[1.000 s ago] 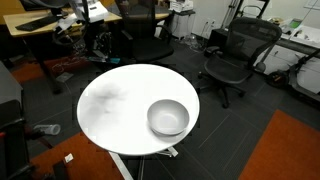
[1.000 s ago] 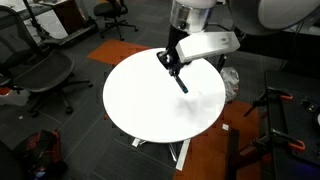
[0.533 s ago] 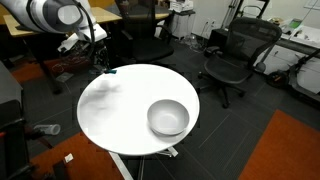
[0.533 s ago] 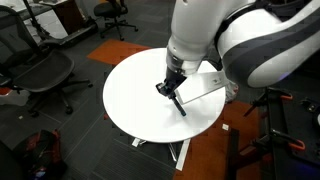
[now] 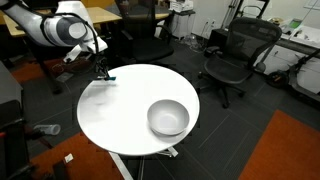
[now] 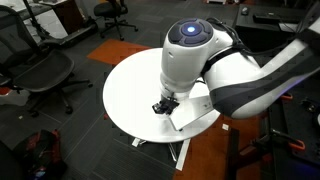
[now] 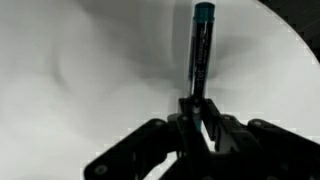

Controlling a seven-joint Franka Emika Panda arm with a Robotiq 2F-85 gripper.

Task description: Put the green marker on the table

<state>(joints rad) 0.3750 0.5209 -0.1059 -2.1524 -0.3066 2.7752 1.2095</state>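
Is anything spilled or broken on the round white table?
Nothing stands out. The white bowl sits upright on the round white table, and the gripper holds the thin teal-green marker near the table's edge.

Across its left and middle the table point(image 5: 120, 115) offers open white top for passage, 1 bowl point(image 5: 168, 118) blocks the near right, and 2 office chairs point(image 5: 232, 58) crowd the far edge.
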